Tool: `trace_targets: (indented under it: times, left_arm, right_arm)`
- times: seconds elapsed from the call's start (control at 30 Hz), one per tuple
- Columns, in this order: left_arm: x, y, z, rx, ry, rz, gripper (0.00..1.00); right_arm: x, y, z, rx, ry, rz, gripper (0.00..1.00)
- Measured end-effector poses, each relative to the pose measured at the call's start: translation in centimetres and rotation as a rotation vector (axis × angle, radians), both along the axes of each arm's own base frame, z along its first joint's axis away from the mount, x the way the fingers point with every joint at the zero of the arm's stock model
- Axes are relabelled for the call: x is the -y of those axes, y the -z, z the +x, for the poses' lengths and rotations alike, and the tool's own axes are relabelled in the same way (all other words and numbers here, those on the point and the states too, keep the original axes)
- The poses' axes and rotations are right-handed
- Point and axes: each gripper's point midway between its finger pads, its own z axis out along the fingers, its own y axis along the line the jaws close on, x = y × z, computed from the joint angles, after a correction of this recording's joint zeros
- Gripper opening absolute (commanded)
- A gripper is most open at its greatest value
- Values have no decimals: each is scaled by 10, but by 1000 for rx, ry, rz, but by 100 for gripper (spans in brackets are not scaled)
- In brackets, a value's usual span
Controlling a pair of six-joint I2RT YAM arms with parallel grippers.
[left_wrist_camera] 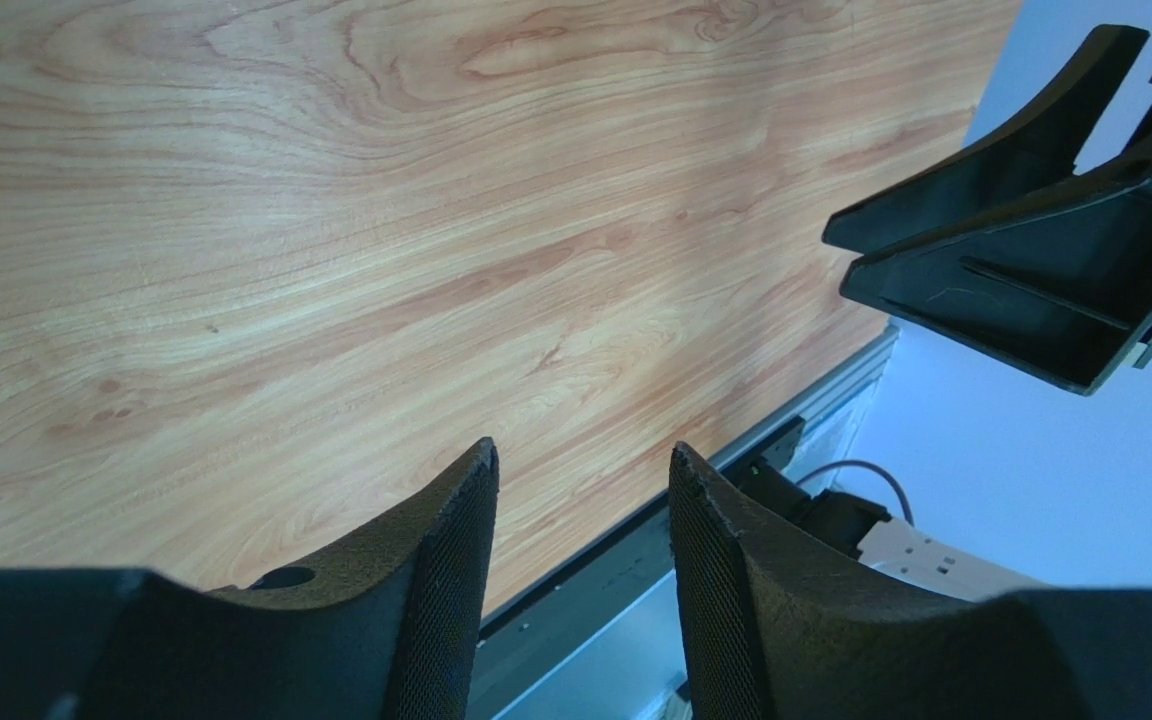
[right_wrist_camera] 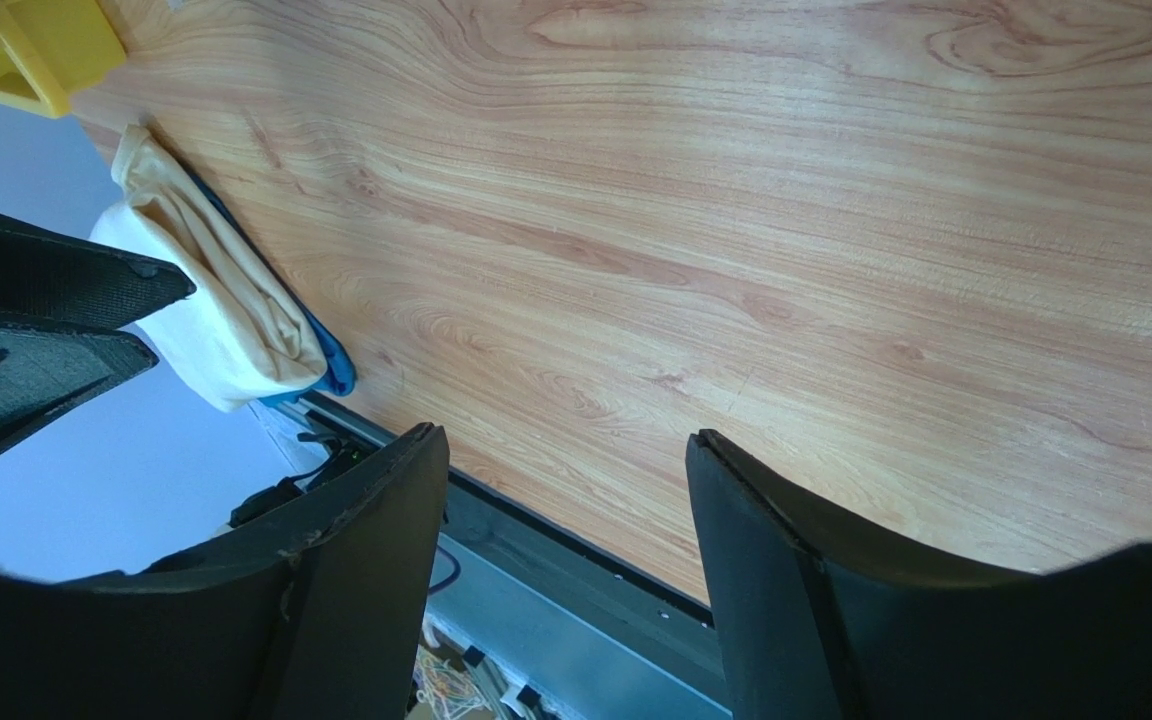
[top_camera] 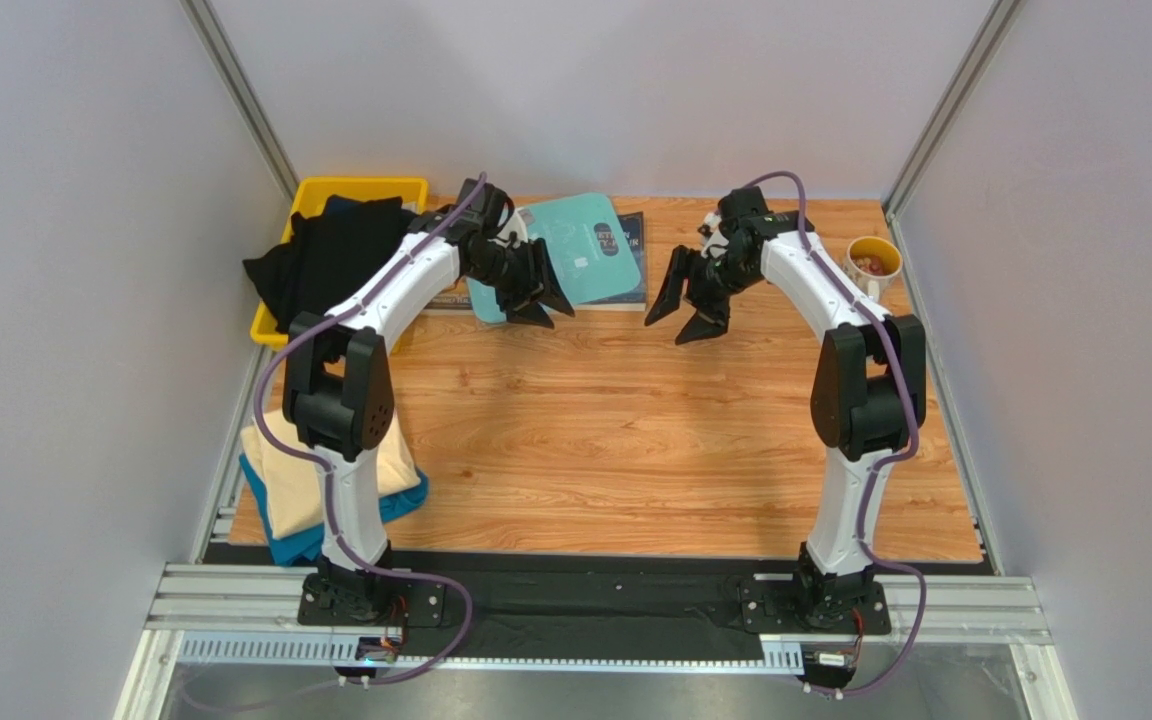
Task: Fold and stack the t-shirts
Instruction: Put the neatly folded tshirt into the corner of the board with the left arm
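Black t-shirts (top_camera: 319,258) lie heaped over a yellow bin (top_camera: 372,189) at the back left. At the near left edge sits a folded stack: a cream t-shirt (top_camera: 285,477) on a teal-blue t-shirt (top_camera: 294,543). The right wrist view shows the cream t-shirt (right_wrist_camera: 222,308) with the teal-blue t-shirt's edge (right_wrist_camera: 333,365) under it. My left gripper (top_camera: 540,311) (left_wrist_camera: 582,450) hangs open and empty above the back of the table. My right gripper (top_camera: 687,321) (right_wrist_camera: 564,438) faces it a short way to the right, also open and empty.
A rigid teal board (top_camera: 585,249) lies on a dark book at the back centre, just behind the left gripper. A yellow cup (top_camera: 874,264) stands at the back right corner. Bare wooden tabletop (top_camera: 612,435) lies between the arms. Grey walls close in both sides.
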Motion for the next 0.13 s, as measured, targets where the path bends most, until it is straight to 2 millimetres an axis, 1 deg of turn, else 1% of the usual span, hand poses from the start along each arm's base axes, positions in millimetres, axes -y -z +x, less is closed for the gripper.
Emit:
trace_targets:
  times: [0.03, 0.1, 0.13]
  left_arm:
    - [1, -1, 0, 1, 1, -4, 47]
    - [2, -2, 1, 3, 4, -14, 46]
    - [3, -2, 1, 3, 5, -17, 47]
  right_arm:
    - [0, 0, 0, 0, -1, -1, 65]
    - [0, 0, -1, -2, -1, -1, 65]
    - [0, 0, -1, -2, -1, -1, 65]
